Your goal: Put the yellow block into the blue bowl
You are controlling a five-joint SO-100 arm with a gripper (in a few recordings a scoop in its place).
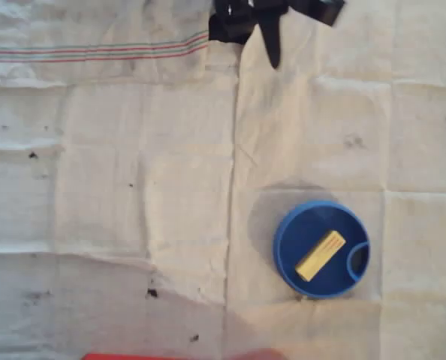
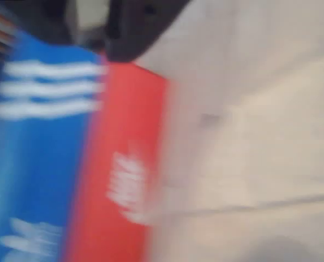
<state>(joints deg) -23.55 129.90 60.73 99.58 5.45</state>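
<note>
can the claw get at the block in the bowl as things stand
Probably yes. The block lies uncovered in the bowl, with bare cloth between it and the claw at the overhead view's top edge; only the low rim intervenes.

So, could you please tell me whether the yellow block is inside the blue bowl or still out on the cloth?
Inside. In the overhead view the yellow block lies flat on the floor of the blue bowl, within its rim.
</note>
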